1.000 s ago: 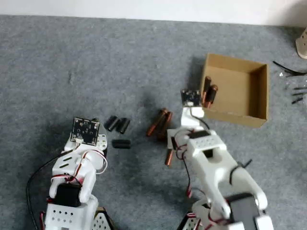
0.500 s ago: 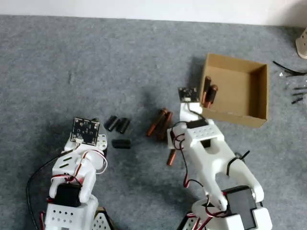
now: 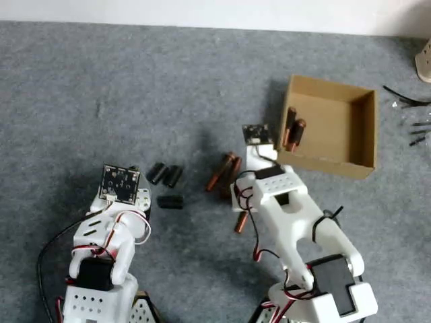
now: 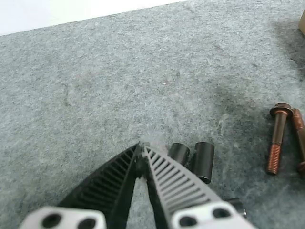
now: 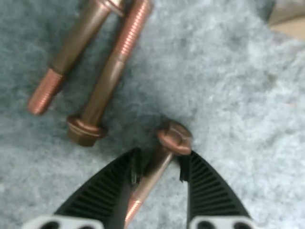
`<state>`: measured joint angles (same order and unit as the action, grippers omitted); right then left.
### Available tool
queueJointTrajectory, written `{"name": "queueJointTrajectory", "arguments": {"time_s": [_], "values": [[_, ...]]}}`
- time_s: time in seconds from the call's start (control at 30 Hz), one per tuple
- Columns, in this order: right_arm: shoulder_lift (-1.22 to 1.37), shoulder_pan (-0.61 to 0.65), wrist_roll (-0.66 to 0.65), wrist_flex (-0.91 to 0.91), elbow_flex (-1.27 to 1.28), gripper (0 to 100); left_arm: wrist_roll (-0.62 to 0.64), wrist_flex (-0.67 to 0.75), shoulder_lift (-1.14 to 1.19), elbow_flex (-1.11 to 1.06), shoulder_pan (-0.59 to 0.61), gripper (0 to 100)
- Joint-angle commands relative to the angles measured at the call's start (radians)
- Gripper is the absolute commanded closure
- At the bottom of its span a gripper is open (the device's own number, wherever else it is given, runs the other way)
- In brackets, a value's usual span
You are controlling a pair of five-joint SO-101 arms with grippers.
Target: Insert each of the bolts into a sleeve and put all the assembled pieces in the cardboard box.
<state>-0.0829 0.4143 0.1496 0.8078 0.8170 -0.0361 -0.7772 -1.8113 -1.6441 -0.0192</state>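
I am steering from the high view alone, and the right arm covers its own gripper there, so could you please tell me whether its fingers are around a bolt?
Observer: Yes. The right gripper is open, with its fingers on either side of a bolt; the bolt's head points away from the wrist.
Operator: Thank you. Is the left gripper holding a sleeve?
Observer: No. The left gripper is shut and empty, its tip close beside two sleeves.

My white plastic left arm (image 3: 111,232) and right arm (image 3: 291,212) carry black servos, looped red, white and black cables (image 3: 256,232), dark wrist camera boards (image 3: 120,183) and black ribbed fingers (image 4: 169,174).
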Motion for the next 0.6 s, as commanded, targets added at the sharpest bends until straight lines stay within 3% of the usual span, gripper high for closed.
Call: {"name": "queueJointTrajectory", "arguments": {"time_s": [0.0, 0.1, 0.57], "values": [[0.025, 0.027, -0.009, 0.002, 0.004, 92.0, 0.008, 0.037, -0.015, 0.007, -0.013, 99], [0.025, 0.027, -0.012, 0.001, 0.004, 99.8, 0.008, 0.037, -0.015, 0.007, -0.013, 99], [0.024, -0.079, -0.017, -0.002, 0.004, 99.5, 0.008, 0.037, -0.015, 0.007, -0.013, 99]]}}
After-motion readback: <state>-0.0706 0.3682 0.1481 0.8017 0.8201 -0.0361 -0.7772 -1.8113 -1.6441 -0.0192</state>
